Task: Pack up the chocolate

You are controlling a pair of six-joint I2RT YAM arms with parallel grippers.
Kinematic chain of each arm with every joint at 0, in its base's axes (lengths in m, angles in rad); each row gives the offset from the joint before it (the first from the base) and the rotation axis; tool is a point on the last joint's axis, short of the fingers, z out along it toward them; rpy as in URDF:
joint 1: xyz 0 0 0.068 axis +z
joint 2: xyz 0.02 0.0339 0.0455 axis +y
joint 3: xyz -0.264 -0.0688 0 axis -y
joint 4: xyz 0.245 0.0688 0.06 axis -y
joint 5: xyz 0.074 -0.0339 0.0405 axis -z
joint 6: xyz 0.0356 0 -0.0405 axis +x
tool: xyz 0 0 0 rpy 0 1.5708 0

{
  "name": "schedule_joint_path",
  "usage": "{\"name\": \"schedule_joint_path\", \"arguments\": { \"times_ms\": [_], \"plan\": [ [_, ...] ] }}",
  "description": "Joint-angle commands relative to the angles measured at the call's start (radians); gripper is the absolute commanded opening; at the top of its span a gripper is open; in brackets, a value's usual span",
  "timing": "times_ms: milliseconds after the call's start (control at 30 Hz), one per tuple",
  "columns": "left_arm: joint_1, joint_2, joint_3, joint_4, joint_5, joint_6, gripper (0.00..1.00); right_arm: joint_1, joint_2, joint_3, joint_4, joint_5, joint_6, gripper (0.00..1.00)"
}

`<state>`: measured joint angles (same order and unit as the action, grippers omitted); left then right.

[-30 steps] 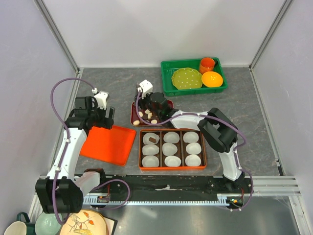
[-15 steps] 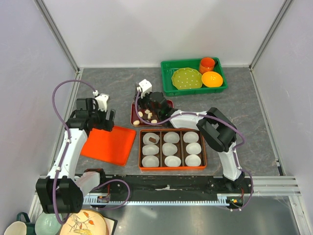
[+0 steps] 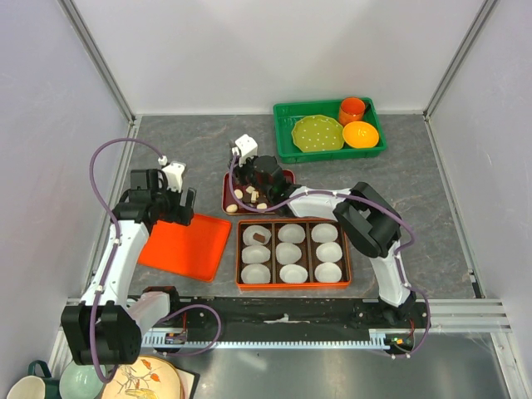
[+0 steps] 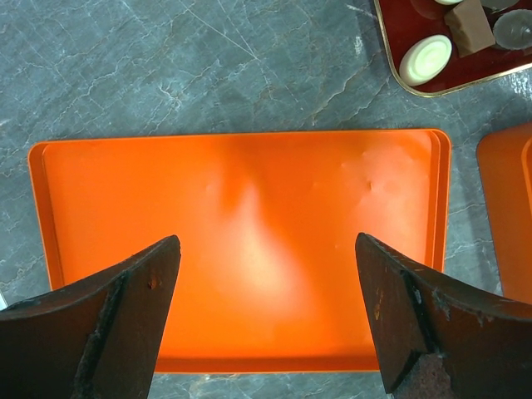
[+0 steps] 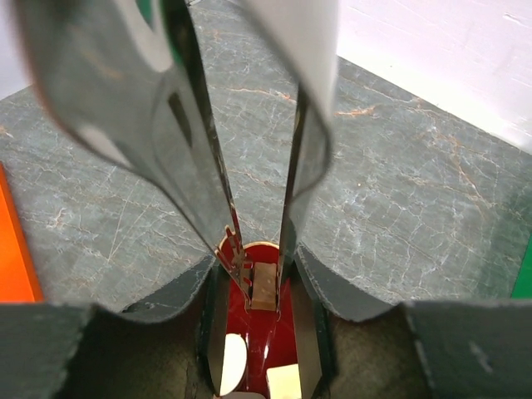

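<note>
The chocolate lies as brown cubes and cream-white ovals on a small dark red tray. My right gripper holds metal tongs that reach down into that tray. In the right wrist view the tongs' tips press both sides of one brown cube, which rests on the red tray; the right gripper is closing on the tongs. A white oval lies nearer. My left gripper hangs open and empty over an orange lid. One brown cube sits in a cup of the orange box.
The orange box holds several white paper cups. A green bin with a green plate, an orange cup and an orange bowl stands at the back right. The left wrist view shows the red tray's corner with a white oval.
The tongs' tips have closed in on the brown cube in the red tray. The left arm has shifted slightly down over the orange lid.
</note>
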<state>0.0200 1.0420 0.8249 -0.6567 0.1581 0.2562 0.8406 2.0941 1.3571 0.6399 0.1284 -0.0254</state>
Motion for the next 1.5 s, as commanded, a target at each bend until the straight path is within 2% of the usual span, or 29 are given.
{"name": "schedule_joint_path", "arguments": {
  "times_ms": [0,167,433,767,1067,1467],
  "plan": [
    [-0.002,-0.022,0.006,0.005,-0.028,0.029,0.93,0.002,-0.094,0.011,0.010,0.000,-0.025,0.37],
    [-0.002,-0.046,0.006,-0.001,-0.045,0.032,0.93,0.002,-0.210,-0.036,-0.011,-0.012,-0.028,0.35],
    [0.000,-0.040,-0.003,-0.004,-0.055,0.048,0.92,0.003,-0.417,-0.208,-0.054,0.004,-0.024,0.34],
    [0.001,-0.039,-0.017,0.009,-0.046,0.049,0.92,0.038,-0.722,-0.433,-0.207,0.042,-0.005,0.33],
    [0.001,-0.037,-0.001,0.000,-0.054,0.054,0.92,0.081,-0.965,-0.572,-0.351,0.089,0.022,0.33],
    [0.000,-0.043,0.013,-0.015,-0.055,0.054,0.92,0.106,-1.089,-0.670,-0.460,0.135,0.061,0.33]
  ]
}}
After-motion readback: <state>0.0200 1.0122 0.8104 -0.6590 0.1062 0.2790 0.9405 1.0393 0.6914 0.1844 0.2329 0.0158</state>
